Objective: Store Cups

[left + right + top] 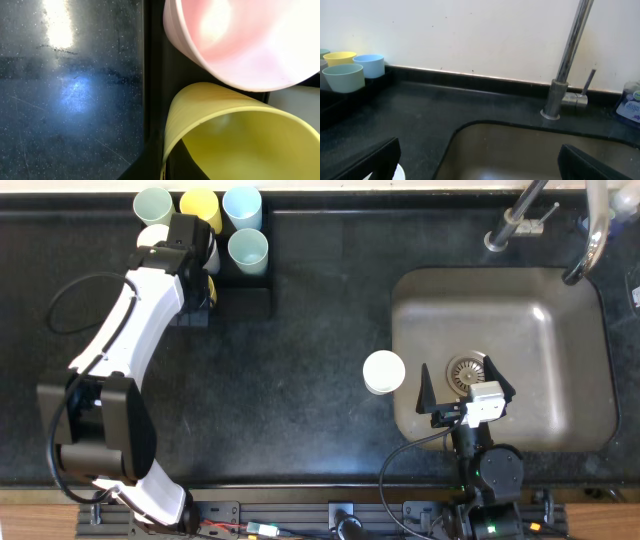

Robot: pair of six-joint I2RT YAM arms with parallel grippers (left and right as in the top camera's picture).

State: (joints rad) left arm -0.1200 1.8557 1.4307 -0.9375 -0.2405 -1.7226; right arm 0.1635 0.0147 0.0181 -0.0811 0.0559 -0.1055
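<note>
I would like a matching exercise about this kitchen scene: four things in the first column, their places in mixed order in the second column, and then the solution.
Things
1. white cup
2. light blue cup
3. right gripper
4. tap

Places
A. above the sink basin, fingers apart
B. behind the sink, at the back edge of the counter
C. on the counter, at the sink's rim
D. in the black holder, back row

Pairs: 1-C, 2-D, 3-A, 4-B
</note>
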